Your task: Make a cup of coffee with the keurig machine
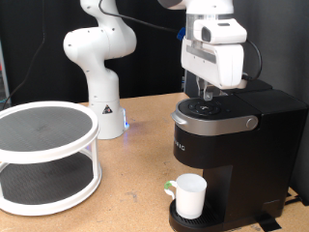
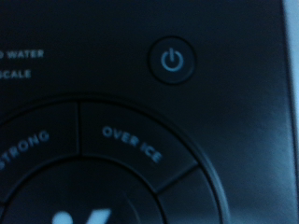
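Observation:
The black Keurig machine stands at the exterior view's right with its lid down. The white mug sits on its drip tray under the spout, handle towards the exterior view's left. My gripper hovers just above the machine's top button panel; its fingertips are visible in the exterior view. The wrist view is very close to the panel: a lit blue power button, an "OVER ICE" label and part of "STRONG". No fingers show there.
A white two-tier round rack with dark mats stands at the exterior view's left. A second white robot arm base stands behind on the wooden table.

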`<state>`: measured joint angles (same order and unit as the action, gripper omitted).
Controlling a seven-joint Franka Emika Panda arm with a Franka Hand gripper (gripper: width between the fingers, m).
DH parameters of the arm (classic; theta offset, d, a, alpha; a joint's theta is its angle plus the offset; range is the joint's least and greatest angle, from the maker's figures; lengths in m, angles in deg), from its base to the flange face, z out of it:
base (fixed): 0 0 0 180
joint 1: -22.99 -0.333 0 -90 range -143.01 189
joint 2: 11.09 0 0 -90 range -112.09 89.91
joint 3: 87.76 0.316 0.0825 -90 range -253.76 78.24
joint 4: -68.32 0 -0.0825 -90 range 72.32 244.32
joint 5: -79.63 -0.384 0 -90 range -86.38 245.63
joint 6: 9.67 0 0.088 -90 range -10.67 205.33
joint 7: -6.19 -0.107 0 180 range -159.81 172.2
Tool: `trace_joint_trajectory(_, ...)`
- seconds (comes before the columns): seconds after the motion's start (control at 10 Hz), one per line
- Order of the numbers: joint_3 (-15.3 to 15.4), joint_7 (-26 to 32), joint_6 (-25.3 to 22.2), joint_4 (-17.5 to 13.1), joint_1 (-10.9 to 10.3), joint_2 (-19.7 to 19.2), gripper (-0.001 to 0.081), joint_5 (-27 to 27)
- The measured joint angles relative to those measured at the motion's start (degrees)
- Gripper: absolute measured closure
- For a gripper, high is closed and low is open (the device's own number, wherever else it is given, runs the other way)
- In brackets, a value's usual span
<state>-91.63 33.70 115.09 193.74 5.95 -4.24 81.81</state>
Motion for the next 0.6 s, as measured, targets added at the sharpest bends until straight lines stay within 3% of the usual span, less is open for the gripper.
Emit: trace_joint_trajectory(0.6, 0.1, -1.33, 1.46, 1.06, 0.11, -1.09, 0.0802, 0.07)
